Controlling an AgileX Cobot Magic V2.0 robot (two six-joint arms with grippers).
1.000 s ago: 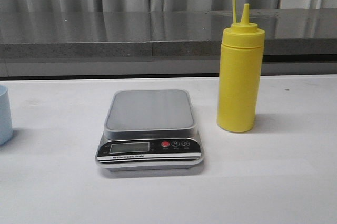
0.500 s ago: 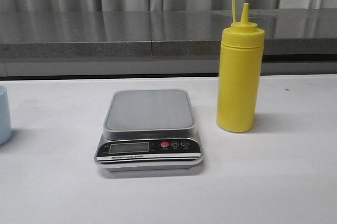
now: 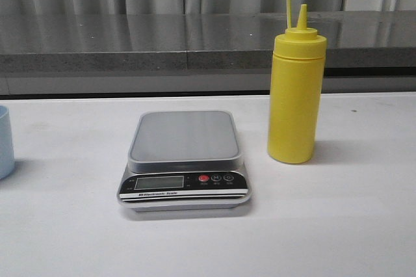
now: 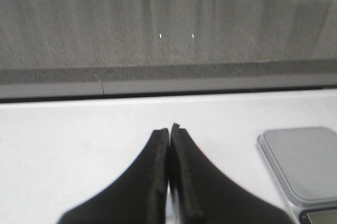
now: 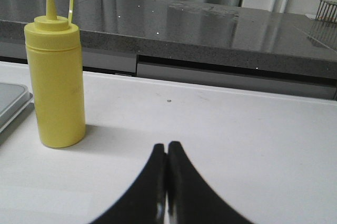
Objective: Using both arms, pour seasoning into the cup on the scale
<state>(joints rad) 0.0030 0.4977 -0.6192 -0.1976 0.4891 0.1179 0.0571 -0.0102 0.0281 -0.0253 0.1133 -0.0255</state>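
Observation:
The scale (image 3: 184, 160) sits mid-table with a bare grey platform; its corner (image 4: 303, 163) shows in the left wrist view. The yellow seasoning bottle (image 3: 296, 88) stands upright to the right of it, cap tethered and flipped up, also seen as the bottle (image 5: 56, 74) in the right wrist view. Only a sliver of the light blue cup (image 3: 5, 142) shows at the left edge of the front view. My left gripper (image 4: 169, 128) is shut on nothing, above the white table left of the scale. My right gripper (image 5: 167, 144) is shut and empty, to the right of the bottle. Neither arm appears in the front view.
The white table (image 3: 338, 225) runs back to a dark grey stone ledge (image 3: 162, 43) with grey curtains behind it. A wire basket corner (image 5: 327, 9) sits on the ledge at far right.
The front view has shifted very slightly, with the cup showing a little less at the left edge. Scale and bottle have not moved.

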